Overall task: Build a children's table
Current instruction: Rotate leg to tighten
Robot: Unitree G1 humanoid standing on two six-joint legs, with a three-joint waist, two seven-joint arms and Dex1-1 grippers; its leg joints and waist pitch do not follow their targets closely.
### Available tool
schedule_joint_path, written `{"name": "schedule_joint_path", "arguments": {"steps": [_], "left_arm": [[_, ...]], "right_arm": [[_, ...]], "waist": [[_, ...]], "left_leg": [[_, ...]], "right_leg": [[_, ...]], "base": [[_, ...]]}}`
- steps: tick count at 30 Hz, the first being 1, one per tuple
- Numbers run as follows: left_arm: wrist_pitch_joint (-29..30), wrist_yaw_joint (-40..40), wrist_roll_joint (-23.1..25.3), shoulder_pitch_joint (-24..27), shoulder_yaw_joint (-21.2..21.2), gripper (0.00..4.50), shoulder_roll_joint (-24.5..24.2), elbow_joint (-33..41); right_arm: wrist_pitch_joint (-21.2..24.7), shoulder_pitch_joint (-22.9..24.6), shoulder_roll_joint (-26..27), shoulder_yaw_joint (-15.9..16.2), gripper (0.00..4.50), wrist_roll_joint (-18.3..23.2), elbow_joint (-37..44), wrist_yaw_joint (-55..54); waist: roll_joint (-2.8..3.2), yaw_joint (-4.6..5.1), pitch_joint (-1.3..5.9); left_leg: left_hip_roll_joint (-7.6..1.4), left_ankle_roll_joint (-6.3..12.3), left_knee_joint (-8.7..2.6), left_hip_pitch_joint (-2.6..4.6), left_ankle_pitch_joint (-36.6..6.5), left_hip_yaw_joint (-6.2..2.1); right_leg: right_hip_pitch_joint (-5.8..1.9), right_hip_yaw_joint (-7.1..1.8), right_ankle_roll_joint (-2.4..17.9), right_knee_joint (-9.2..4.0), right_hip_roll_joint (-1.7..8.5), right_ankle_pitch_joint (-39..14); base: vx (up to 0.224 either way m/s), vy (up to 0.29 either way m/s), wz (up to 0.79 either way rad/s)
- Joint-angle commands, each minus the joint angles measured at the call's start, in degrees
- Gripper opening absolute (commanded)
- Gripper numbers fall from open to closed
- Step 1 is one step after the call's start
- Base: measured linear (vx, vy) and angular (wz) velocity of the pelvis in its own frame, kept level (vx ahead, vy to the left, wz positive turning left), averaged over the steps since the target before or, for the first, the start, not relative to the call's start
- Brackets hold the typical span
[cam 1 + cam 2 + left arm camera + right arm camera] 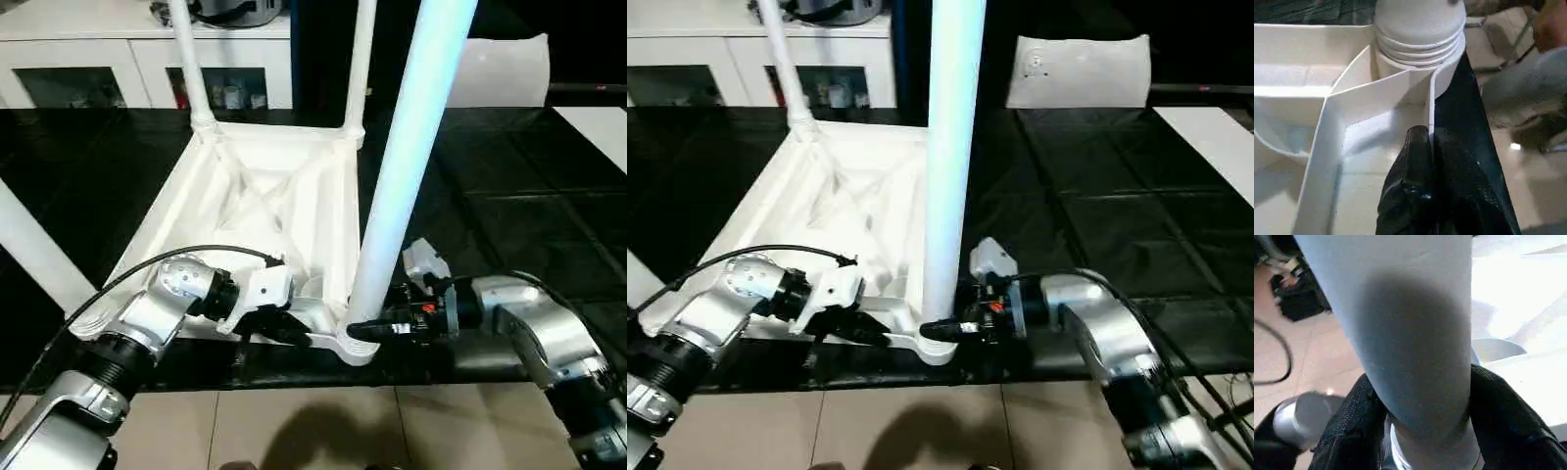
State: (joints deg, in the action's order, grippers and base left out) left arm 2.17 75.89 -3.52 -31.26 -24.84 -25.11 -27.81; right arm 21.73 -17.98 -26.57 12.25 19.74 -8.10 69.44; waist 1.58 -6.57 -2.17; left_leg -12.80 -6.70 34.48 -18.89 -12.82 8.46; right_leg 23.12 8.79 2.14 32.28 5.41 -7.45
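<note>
my right gripper (372, 331) clasped the near leg (407, 166) at its socket. my left gripper (294, 328) pinched the upturned top's (265, 196) rim on the black tabletop (509, 196); cabinets (118, 59) stood behind.

Looks like a lab or demo room w/ home-style fittings: white cabinets (147, 59) w/ glass doors along the back wall, small items behind the glass, beige floor tiles (294, 431), and a wide black tabletop (509, 186) as work surface.
</note>
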Motion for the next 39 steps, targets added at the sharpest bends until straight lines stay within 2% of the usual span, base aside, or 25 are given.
{"name": "schedule_joint_path", "arguments": {"steps": [1,3,4,5,6,8,10,11,13,14,15,17,18,19,22,24,25,26,29,31,32,33,35,37,39], "left_arm": [[4.18,-8.18,0.52,-1.99,3.08,0.0,2.58,-1.18],[6.78,-11.13,0.35,-2.69,4.12,0.0,4.21,-1.05],[7.1,-11.53,0.35,-2.79,4.24,0.0,4.46,-1.08],[9.85,-14.93,0.28,-3.69,5.16,0.0,6.65,-1.36],[10.82,-17.08,0.52,-4.16,5.59,0.0,7.82,-1.73],[13.55,-23.0,1.17,-5.53,6.66,0.0,11.18,-3.01],[14.46,-27.93,2.14,-6.36,7.4,0.0,13.5,-4.39],[15.19,-31.96,2.68,-6.98,8.11,0.0,15.64,-5.61],[14.89,-34.83,3.41,-7.51,8.17,0.0,17.24,-6.52],[14.99,-35.25,3.68,-7.57,8.15,0.0,17.77,-6.52],[15.1,-35.32,3.83,-7.58,8.14,0.0,18.02,-6.44],[14.19,-35.57,4.86,-7.61,7.79,0.0,18.19,-6.4],[14.1,-35.49,4.94,-7.61,7.72,0.0,18.15,-6.42],[12.69,-34.52,5.52,-7.65,7.22,0.0,17.39,-6.67],[11.44,-32.9,5.87,-7.42,7.1,0.0,16.21,-6.5],[10.2,-31.07,5.84,-7.2,6.72,0.0,14.72,-6.44],[9.19,-29.55,5.71,-7.04,6.37,0.0,13.7,-6.3],[8.9,-29.0,5.65,-6.92,6.32,0.0,13.36,-6.18],[2.7,-20.33,5.07,-5.23,5.02,0.0,8.98,-4.77],[0.31,-15.38,4.88,-4.6,3.99,0.0,6.82,-4.42],[0.11,-15.07,4.87,-4.56,3.92,0.0,6.7,-4.41],[-1.74,-10.82,4.28,-4.27,3.27,0.0,5.27,-4.46],[-2.59,-5.83,2.73,-4.22,3.07,0.0,4.17,-4.36],[-3.44,-3.71,2.6,-4.69,2.57,0.0,3.6,-5.0],[-4.36,-2.06,2.69,-5.08,1.95,0.0,3.14,-5.54]], "right_arm": [[1.5,1.56,3.57,1.09,2.07,1.52,2.25,-4.12],[2.02,2.06,6.14,0.19,2.07,0.01,2.01,-9.92],[2.19,2.01,6.5,0.05,2.06,-0.19,1.86,-10.71],[3.76,1.44,9.73,-1.25,2.06,-1.59,0.39,-17.32],[4.58,0.89,11.57,-2.08,2.06,-2.01,-0.4,-20.58],[7.21,-1.03,16.95,-4.46,2.05,-2.96,-2.77,-29.79],[7.66,-2.45,19.96,-5.11,2.05,-4.2,-4.49,-35.02],[7.94,-4.31,23.15,-5.77,2.05,-5.74,-7.1,-41.02],[7.69,-6.06,24.93,-5.06,2.05,-8.04,-9.5,-44.95],[7.5,-6.61,25.32,-4.41,2.05,-9.47,-10.24,-46.21],[7.42,-6.85,25.46,-4.02,2.05,-10.3,-10.53,-46.83],[5.67,-6.96,25.98,-4.21,2.05,-11.23,-10.86,-47.31],[5.5,-6.96,26.0,-4.25,2.39,-11.24,-10.87,-47.3],[3.73,-6.67,26.16,-5.05,2.59,-11.23,-10.51,-46.85],[2.07,-5.8,25.63,-5.59,2.82,-11.28,-9.35,-46.2],[0.24,-4.58,24.29,-5.74,3.08,-10.7,-8.11,-43.93],[-0.7,-3.72,23.29,-6.04,3.15,-10.25,-7.13,-42.23],[-0.96,-3.45,22.91,-6.13,3.15,-10.09,-6.81,-41.63],[-3.45,-0.31,17.58,-6.71,3.51,-8.42,-3.21,-33.75],[-4.91,0.88,14.02,-6.62,3.61,-7.49,-2.07,-28.2],[-4.97,0.94,13.81,-6.62,3.7,-7.42,-2.01,-27.87],[-5.72,1.44,11.01,-6.56,3.7,-6.53,-1.36,-23.29],[-5.06,1.33,7.83,-6.17,3.95,-5.7,-0.89,-18.31],[-5.16,1.13,6.15,-5.53,4.0,-5.27,-0.69,-14.91],[-5.33,0.89,4.82,-4.81,4.0,-4.77,-0.5,-12.17]], "waist": [[-0.14,0.71,3.36],[-0.33,1.25,3.24],[-0.35,1.67,3.2],[-0.45,2.12,3.2],[0.04,2.52,3.11],[0.1,4.06,3.01],[0.65,6.08,3.23],[1.41,6.98,3.05],[1.54,8.29,2.85],[1.73,8.62,2.87],[1.68,9.16,2.94],[1.39,9.61,2.94],[1.3,9.73,3.06],[1.21,9.77,3.3],[1.32,9.34,3.6],[1.04,9.16,3.7],[0.71,8.93,3.82],[0.67,8.81,3.79],[1.03,7.83,4.1],[1.17,6.96,4.69],[1.11,6.81,4.63],[1.25,6.42,4.25],[1.27,5.74,4.14],[1.13,4.67,4.04],[1.05,4.07,3.96]], "left_leg": [[0.17,2.6,-4.06,-0.31,-9.3,1.2],[0.54,2.11,-3.96,-0.53,-10.2,1.18],[0.8,1.97,-3.82,-0.27,-11.4,1.03],[0.92,1.94,-3.78,-0.57,-11.52,0.97],[1.05,1.85,-3.61,-0.34,-12.16,0.93],[1.33,1.52,-3.23,-0.43,-14.38,0.73],[0.83,2.14,-3.1,-0.62,-16.89,0.1],[0.3,2.35,-3.55,-0.92,-18.13,-0.29],[-0.19,2.81,-3.87,-0.33,-21.98,-0.82],[-0.38,3.01,-3.98,-0.16,-23.12,-0.99],[-0.37,3.06,-4.21,-0.52,-23.16,-1.23],[0.77,3.06,-3.6,0.09,-21.23,-0.67],[1.21,3.31,-3.45,-0.33,-18.95,-0.55],[1.06,3.73,-3.67,-0.95,-16.63,-0.67],[0.51,4.37,-4.03,-1.39,-12.22,-0.76],[0.65,4.8,-3.91,-1.63,-10.89,-0.61],[0.67,5.23,-3.86,-1.75,-10.02,-0.56],[0.76,5.57,-3.81,-1.82,-9.51,-0.45],[0.53,6.82,-3.66,-2.36,-5.98,-0.6],[0.0,7.52,-3.32,-2.38,-1.93,-0.7],[0.04,7.87,-3.29,-2.5,-1.44,-0.66],[-0.01,8.14,-3.43,-2.3,-2.02,-0.49],[-0.18,7.85,-3.53,-1.85,-3.98,-0.22],[-0.45,6.96,-3.76,-1.66,-4.54,-0.08],[-0.48,6.5,-3.86,-1.39,-5.28,0.02]], "right_leg": [[-3.26,-2.54,2.76,-4.65,2.75,-28.15],[-3.4,-2.13,0.64,-5.28,2.59,-31.13],[-3.16,-1.63,-0.3,-5.82,2.59,-33.1],[-3.4,-1.45,-0.89,-5.82,2.45,-33.48],[-3.09,-1.04,-1.46,-6.24,2.41,-34.43],[-3.02,0.11,-2.86,-7.05,2.07,-36.28],[-3.87,1.61,-4.19,-7.72,2.32,-35.09],[-4.23,1.73,-3.93,-7.87,2.28,-33.14],[-4.42,2.23,-3.39,-7.96,2.3,-31.98],[-4.53,2.14,-3.19,-7.8,2.53,-31.59],[-4.89,1.83,-2.67,-7.46,2.91,-30.55],[-4.05,1.69,-1.64,-8.08,3.13,-31.51],[-4.26,1.66,-1.1,-7.92,3.26,-31.71],[-4.68,1.34,-0.63,-7.48,3.32,-30.05],[-4.83,0.32,2.19,-6.26,3.36,-24.26],[-4.88,-0.06,3.14,-5.8,3.25,-22.84],[-4.83,-0.32,3.32,-5.45,3.33,-22.4],[-4.87,-0.38,3.41,-5.4,3.27,-22.43],[-5.3,-0.75,3.72,-4.65,3.42,-18.85],[-5.04,-1.14,5.82,-3.34,3.41,-12.19],[-5.0,-1.16,6.22,-3.19,3.3,-11.16],[-4.82,-1.12,6.74,-3.36,3.16,-11.81],[-4.64,-1.31,6.64,-3.66,3.27,-14.44],[-4.45,-1.52,6.69,-3.64,3.22,-15.55],[-4.26,-1.61,6.8,-3.6,3.13,-16.14]], "base": [[0.0,0.0,0.0],[0.0,0.0,0.0],[0.0,0.0,0.0],[0.0,0.0,0.0],[0.0,0.0,0.0],[0.0,0.0,0.0],[0.0,0.0,0.0],[0.0,0.0,0.0],[0.0,0.0,0.0],[0.0,0.0,0.0],[0.0,0.0,0.0],[0.0,0.0,0.0],[0.0,0.0,0.0],[0.0,0.0,0.0],[0.0,0.0,0.0],[0.0,0.0,0.0],[0.0,0.0,0.0],[0.0,0.0,0.0],[0.0,0.0,0.0],[0.0,0.0,0.0],[0.0,0.0,0.0],[0.0,0.0,0.0],[0.0,0.0,0.0],[0.0,0.0,0.0],[0.0,0.0,0.0]]}}
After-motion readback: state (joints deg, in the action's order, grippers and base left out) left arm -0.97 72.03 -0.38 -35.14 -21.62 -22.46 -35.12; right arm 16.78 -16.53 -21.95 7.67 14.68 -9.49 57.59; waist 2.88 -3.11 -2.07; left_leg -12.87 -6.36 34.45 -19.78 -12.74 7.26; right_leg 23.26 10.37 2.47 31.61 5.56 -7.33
